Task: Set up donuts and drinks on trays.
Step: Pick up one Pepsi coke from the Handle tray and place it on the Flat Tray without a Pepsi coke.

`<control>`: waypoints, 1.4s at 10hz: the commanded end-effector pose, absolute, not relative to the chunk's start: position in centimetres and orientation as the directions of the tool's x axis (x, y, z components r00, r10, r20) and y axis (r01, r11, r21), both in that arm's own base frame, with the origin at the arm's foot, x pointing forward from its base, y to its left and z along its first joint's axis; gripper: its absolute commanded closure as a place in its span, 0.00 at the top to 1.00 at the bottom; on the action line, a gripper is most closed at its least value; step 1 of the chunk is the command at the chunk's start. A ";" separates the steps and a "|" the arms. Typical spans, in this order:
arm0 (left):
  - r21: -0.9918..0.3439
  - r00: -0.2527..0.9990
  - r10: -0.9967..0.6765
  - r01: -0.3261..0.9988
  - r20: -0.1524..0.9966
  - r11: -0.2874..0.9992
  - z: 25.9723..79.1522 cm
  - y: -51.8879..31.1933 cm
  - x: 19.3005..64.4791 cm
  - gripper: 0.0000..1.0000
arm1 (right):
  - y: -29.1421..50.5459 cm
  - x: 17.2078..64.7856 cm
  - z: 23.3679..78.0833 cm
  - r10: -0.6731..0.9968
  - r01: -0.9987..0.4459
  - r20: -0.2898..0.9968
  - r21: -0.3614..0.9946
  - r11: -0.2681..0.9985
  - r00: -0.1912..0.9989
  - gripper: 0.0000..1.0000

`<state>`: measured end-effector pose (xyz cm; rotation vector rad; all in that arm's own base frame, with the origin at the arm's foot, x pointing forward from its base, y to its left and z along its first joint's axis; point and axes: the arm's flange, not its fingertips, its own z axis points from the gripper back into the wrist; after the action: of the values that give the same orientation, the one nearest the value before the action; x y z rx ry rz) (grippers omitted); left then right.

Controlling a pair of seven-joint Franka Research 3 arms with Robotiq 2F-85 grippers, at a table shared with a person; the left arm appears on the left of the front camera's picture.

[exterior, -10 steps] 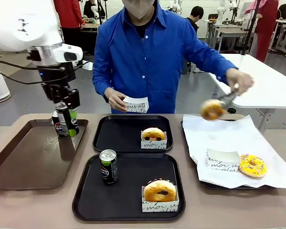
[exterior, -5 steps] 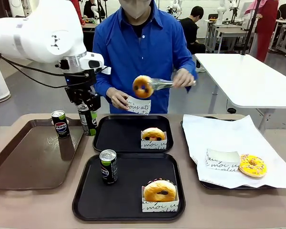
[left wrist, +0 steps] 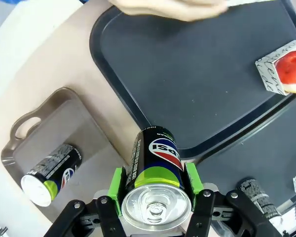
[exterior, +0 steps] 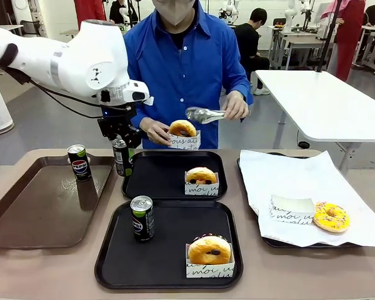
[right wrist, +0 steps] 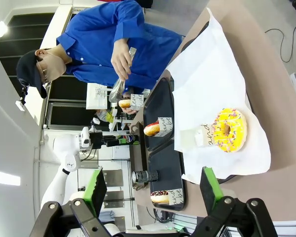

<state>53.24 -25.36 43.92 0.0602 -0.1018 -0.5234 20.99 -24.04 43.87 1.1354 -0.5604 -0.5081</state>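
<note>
Upper left of the front view, the left gripper (exterior: 120, 142) is clamped on a soda can (exterior: 122, 160). The can is upright, right about where the brown tray (exterior: 25, 212) meets the left rim of the far black tray (exterior: 156, 181). Can't tell from that angle whether the can is touching down.

The left wrist view helps a lot here. Looking down on the silver top, you get the green pads (left wrist: 117, 185) pressed on both sides of the can. Its far end sits over the bare strip of table (left wrist: 49, 54) between the two trays, just beside the black rim.

The front view has the rest:
- A second can (exterior: 79, 162) stands at the far corner of the brown tray.
- A third can (exterior: 142, 217) stands at the left of the near black tray (exterior: 169, 269), with a boxed donut (exterior: 210, 253) at that tray's lower right.
- Another boxed donut (exterior: 201, 180) sits on the right side of the far tray.
- The person across the table holds a donut in a small white box (exterior: 183, 130) in one hand (exterior: 151, 131) and tongs (exterior: 203, 114) in the other hand (exterior: 236, 105).
- Over on the right, a sprinkled yellow donut (exterior: 331, 217) lies on white paper (exterior: 300, 175) near an empty box (exterior: 290, 209).

The right wrist view has everything turned sideways. The right gripper (right wrist: 153, 190) has its fingers wide apart with nothing between them, well away from the trays.
</note>
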 end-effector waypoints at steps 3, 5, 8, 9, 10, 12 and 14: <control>0.033 0.874 -0.485 0.486 -0.029 0.873 47.6 -22.9 48.3 0.58 | -24.1 21.3 43.8 -0.638 0.058 0.176 0.943 0.328 0.750 1.00; 0.080 0.811 -0.585 0.584 -0.012 0.808 53.2 -15.2 38.3 0.58 | -24.1 21.3 43.8 -0.638 0.058 0.176 0.943 0.328 0.750 1.00; 0.093 0.815 -0.578 0.579 -0.047 0.810 51.3 -9.6 33.2 0.58 | -24.1 21.3 43.8 -0.638 0.058 0.176 0.943 0.328 0.750 1.00; 0.081 0.821 -0.569 0.570 -0.033 0.818 51.3 -9.4 33.6 0.58 | -24.1 21.3 43.8 -0.638 0.058 0.176 0.943 0.328 0.750 1.00; 0.124 0.837 -0.547 0.542 0.012 0.831 51.1 -9.6 33.7 0.58 | -24.1 21.3 43.8 -0.638 0.058 0.176 0.943 0.328 0.750 1.00; 0.075 0.822 -0.567 0.569 -0.049 0.819 51.8 -8.8 32.0 0.58 | -24.1 21.3 43.8 -0.638 0.058 0.176 0.943 0.328 0.750 1.00; 0.075 0.822 -0.567 0.569 -0.049 0.819 51.8 -8.8 32.0 0.58 | -24.1 21.3 43.8 -0.638 0.058 0.176 0.943 0.328 0.750 1.00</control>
<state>32.09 -8.79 51.18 0.0871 0.0200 -0.6031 21.02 -24.01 43.84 1.1356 -0.5593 -0.5073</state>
